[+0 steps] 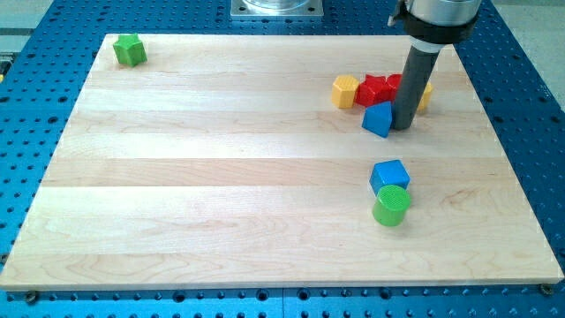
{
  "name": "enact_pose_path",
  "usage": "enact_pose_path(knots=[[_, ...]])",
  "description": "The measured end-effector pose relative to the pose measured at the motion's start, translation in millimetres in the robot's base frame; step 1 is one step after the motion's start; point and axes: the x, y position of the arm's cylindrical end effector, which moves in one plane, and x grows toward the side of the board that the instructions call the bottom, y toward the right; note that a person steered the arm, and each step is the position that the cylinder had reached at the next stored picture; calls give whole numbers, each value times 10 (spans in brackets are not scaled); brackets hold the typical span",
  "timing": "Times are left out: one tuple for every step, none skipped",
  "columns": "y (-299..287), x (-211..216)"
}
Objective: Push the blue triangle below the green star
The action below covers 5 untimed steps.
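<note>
My tip (pixel 403 126) touches the right side of the blue triangle (pixel 378 119).

There is no claw here, only a dark rod, so nothing opens or shuts. The blue triangle sits near the view's right, just under a row with a yellow block (pixel 345 90) and a red block (pixel 375 90). The green star (pixel 130 49) is far off in the top left corner of the board (pixel 221 177). A blue cube (pixel 389 175) and a green cylinder (pixel 391 206) touch lower down.

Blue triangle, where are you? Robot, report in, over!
My tip touching blue triangle on its right side. Green star far off at board's top-left corner. Path leftward open; yellow block and red block sit just above triangle.
</note>
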Motion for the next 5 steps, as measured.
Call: enact_pose_path(knots=[[186,0],[185,0],[-578,29],[-1349,109],[-2026,201]])
